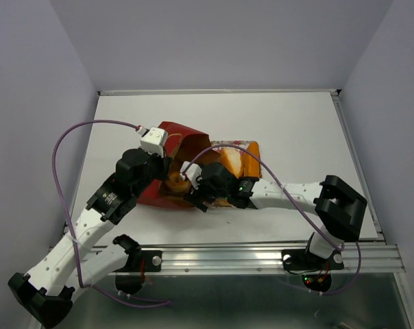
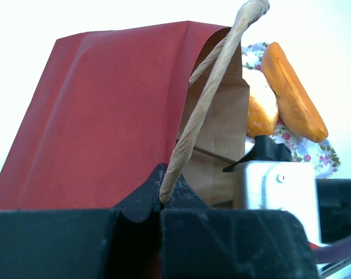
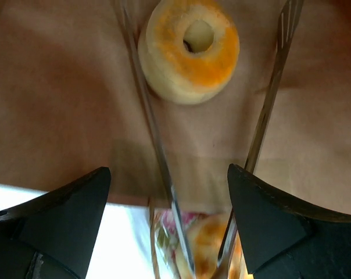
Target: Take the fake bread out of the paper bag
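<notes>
From above, the red paper bag lies on the white desk. A ring-shaped bread sits at its open mouth, and a floral tray of pastries is just beside it at 3 o'clock. The left wrist view shows the left pincer clamped tight on the bag's cord handle, which rises toward 1 o'clock. In the right wrist view the right pincer is spread wide and grips nothing, with the ring on brown paper at 12 o'clock, clear of its tips.
</notes>
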You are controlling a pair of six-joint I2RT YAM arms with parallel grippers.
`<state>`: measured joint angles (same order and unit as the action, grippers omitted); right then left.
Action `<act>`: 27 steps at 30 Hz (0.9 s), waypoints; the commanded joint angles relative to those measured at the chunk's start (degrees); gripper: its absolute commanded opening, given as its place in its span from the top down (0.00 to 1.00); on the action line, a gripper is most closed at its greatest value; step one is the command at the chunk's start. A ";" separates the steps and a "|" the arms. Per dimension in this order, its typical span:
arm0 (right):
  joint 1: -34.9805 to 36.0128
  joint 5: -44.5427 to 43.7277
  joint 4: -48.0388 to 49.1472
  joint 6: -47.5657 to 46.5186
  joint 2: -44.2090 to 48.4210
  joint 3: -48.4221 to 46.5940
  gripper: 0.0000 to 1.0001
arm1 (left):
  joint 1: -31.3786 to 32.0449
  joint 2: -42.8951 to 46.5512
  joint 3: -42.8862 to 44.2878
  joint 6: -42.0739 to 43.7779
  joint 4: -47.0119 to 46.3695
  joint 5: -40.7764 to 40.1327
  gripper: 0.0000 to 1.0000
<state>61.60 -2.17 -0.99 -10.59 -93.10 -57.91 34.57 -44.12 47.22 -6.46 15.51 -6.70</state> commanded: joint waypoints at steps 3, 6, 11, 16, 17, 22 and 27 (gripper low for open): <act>-1.04 -0.99 7.85 0.13 -2.96 -4.23 0.11 | 0.33 0.70 0.50 0.92 -2.32 2.13 1.00; -1.05 -2.65 8.55 0.22 -5.06 -4.32 0.10 | 0.33 0.70 0.50 1.01 -2.15 2.48 1.00; -2.18 -2.39 9.34 1.10 -7.36 -4.14 0.06 | 0.41 0.70 0.59 1.36 -1.80 2.74 1.00; -3.41 -4.42 9.61 1.80 -8.68 -3.35 0.00 | 0.41 0.96 0.59 1.54 -1.10 2.83 1.00; -4.29 -4.33 9.78 2.50 -8.76 -2.91 0.00 | 0.41 1.14 0.59 1.62 -0.92 2.74 1.00; -4.30 -3.54 9.78 2.77 -7.71 -1.86 0.00 | 0.41 1.23 0.50 1.71 -0.04 2.22 1.00; -4.30 -1.00 9.08 2.86 -3.60 -0.98 0.00 | 0.41 0.79 0.41 1.71 -0.39 2.22 1.00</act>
<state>57.71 -4.45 6.04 -8.32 -101.69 -59.88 34.79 -44.12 47.22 -5.56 16.95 -4.56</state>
